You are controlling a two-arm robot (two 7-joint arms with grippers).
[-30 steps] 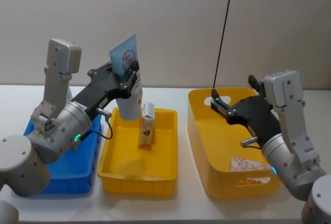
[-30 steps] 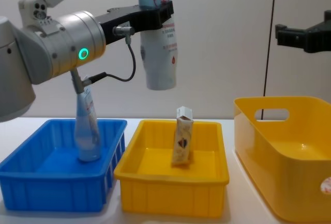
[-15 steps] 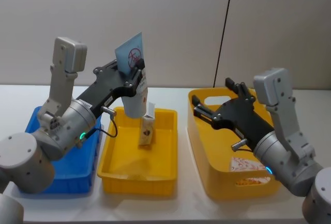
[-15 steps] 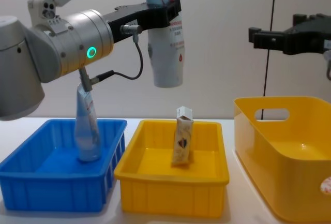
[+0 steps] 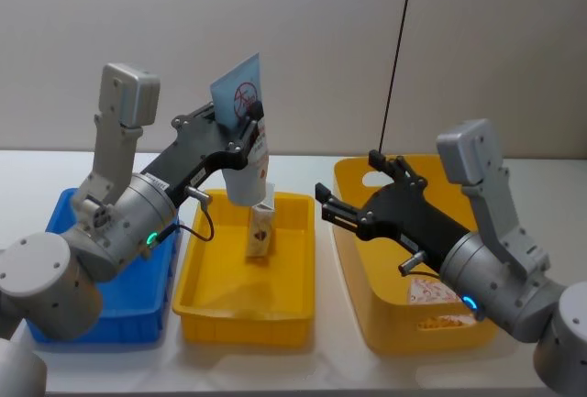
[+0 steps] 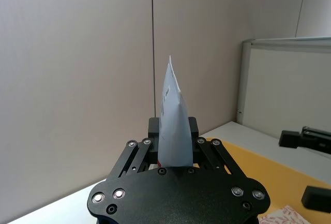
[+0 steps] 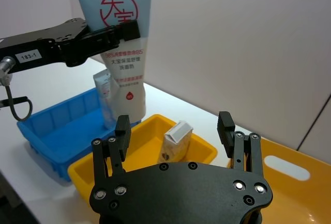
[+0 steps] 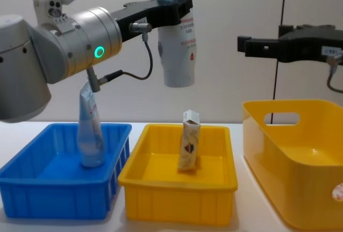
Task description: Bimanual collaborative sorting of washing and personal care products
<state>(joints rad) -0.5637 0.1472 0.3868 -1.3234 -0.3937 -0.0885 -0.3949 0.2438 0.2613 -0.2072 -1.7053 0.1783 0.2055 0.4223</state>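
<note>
right arm: it is reached forward from the right side and bent in toward the middle, above the big yellow bin.
right tool: it is held in the air over the gap between the two yellow bins. Its fingers are spread wide and nothing is held between them. It is pointed toward the held tube and is kept apart from it.
left arm: it is raised from the left side and stretched up and across, above the blue bin.
left tool: it is closed tight on the held tube, high over the small yellow bin.
held tube: it is a tall white tube with a round red mark and red words. It is gripped on its upper half, below its flat end, and its cap is pointed down. It is touched only by the left tool.
big yellow bin: it is set on the right. A white pack with red-orange print is laid flat on its floor, at the near end.
small yellow bin: it is set in the middle. One small carton is stood upright in it, below the held tube, with a gap left between them.
blue bin: it is set on the left. One more tube is stood in it on its cap and is leaned a little.
table: it is white, and the three bins are placed on it side by side.
</note>
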